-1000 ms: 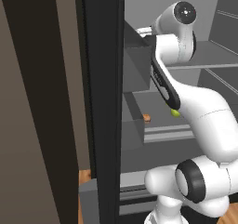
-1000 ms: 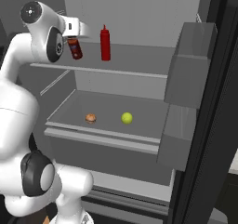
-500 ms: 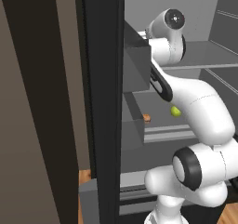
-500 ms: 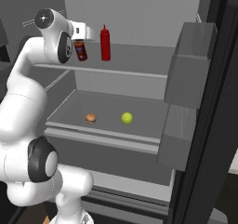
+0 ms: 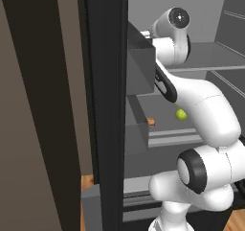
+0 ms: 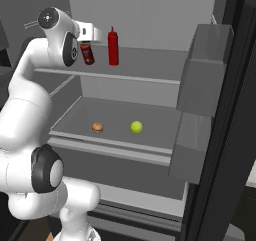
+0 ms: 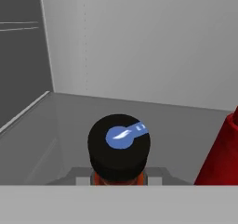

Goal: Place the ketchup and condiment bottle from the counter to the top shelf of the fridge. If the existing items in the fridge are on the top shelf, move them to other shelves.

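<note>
The condiment bottle [image 6: 88, 55] is dark red with a black cap and hangs slightly tilted just above the left of the fridge's top shelf [image 6: 150, 67]. My gripper [image 6: 85, 45] comes from the left and is shut on its upper part. In the hand view its cap [image 7: 119, 146] sits between my fingertips [image 7: 82, 180], with the shelf floor beyond. The red ketchup [image 6: 113, 47] stands upright just to the bottle's right on that shelf, and its side shows as the ketchup [image 7: 223, 153] at the right edge of the hand view.
On the shelf below lie a small brown item [image 6: 97, 127] and a green round fruit [image 6: 136, 127]. Grey door bins [image 6: 205, 70] hang on the open door at the right. The dark fridge door edge [image 5: 105, 105] blocks the left of the left base view.
My arm has swung the condiment bottle a little to the right, deeper over the top shelf and closer to the ketchup. The ketchup and the items below have stayed put.
</note>
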Controlling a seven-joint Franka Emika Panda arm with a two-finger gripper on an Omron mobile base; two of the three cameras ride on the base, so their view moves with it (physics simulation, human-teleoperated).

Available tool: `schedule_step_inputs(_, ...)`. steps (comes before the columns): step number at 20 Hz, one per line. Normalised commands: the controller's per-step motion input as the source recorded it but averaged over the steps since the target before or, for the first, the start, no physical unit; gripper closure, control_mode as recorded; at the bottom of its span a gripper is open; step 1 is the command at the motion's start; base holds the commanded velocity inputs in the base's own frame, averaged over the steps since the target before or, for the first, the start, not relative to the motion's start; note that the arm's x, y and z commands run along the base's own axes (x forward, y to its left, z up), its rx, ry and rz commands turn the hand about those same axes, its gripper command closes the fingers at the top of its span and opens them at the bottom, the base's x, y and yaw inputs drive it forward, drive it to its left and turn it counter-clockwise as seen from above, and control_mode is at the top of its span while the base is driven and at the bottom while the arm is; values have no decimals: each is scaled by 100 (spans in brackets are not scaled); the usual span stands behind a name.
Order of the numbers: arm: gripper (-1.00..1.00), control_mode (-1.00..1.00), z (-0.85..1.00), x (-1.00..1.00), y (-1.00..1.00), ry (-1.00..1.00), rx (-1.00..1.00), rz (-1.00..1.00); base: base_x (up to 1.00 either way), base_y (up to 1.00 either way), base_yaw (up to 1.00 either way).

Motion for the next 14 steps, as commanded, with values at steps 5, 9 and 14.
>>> schedule_step_inputs(5,-100,-100,0,6,0,0,0,0,0,0,0)
schedule_step_inputs(9,-100,-100,0,12,0,-9,-2,0,0,0,0)
schedule_step_inputs(14,-100,-100,0,14,0,-19,-5,0,0,0,0)
